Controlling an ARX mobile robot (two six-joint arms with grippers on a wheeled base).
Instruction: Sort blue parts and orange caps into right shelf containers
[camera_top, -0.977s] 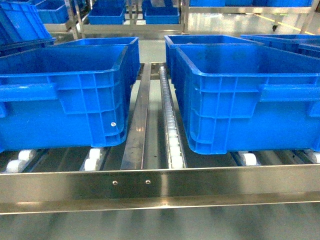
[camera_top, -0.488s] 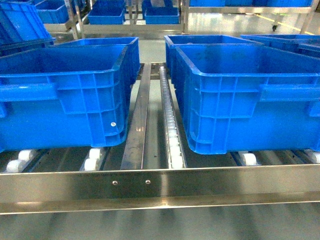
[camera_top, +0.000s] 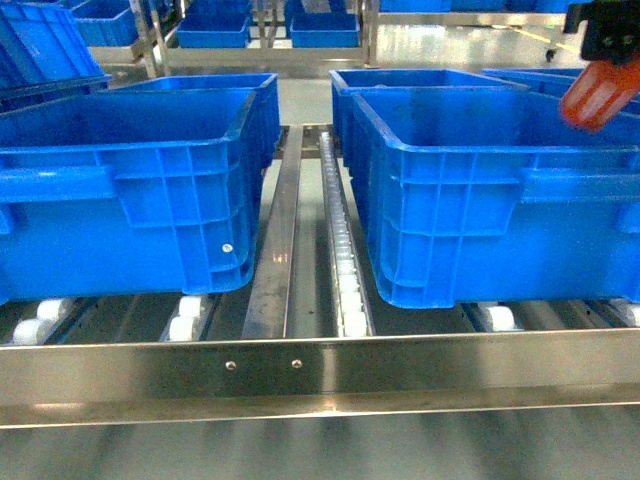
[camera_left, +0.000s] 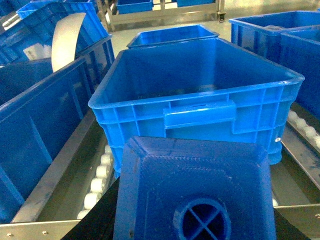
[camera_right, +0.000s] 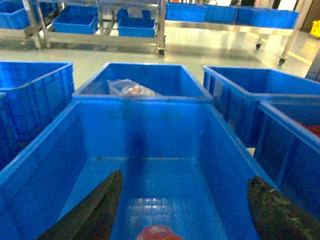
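Note:
A blue part (camera_left: 195, 195) with a round cross-ribbed knob fills the bottom of the left wrist view. My left gripper (camera_left: 195, 232) is shut on it, dark fingers (camera_left: 100, 220) showing at both sides, short of the left crate (camera_left: 200, 95). It is out of the head view. My right gripper (camera_top: 605, 30) hangs over the front right shelf container (camera_top: 480, 200). An orange cap (camera_top: 600, 90) is just under it, blurred. In the right wrist view the jaws stand wide apart above the container floor (camera_right: 165, 180), and the cap (camera_right: 157, 233) touches neither finger (camera_right: 95, 210).
The shelf has a steel front rail (camera_top: 320, 370), white rollers (camera_top: 185, 320) and a central roller track (camera_top: 340, 230). A second right crate (camera_right: 145, 82) behind holds a clear bag. More blue crates stand left (camera_top: 120, 200) and far right (camera_right: 290, 145).
My right gripper has come into the head view at the top right with the orange cap under it. The crates and the shelf have not moved.

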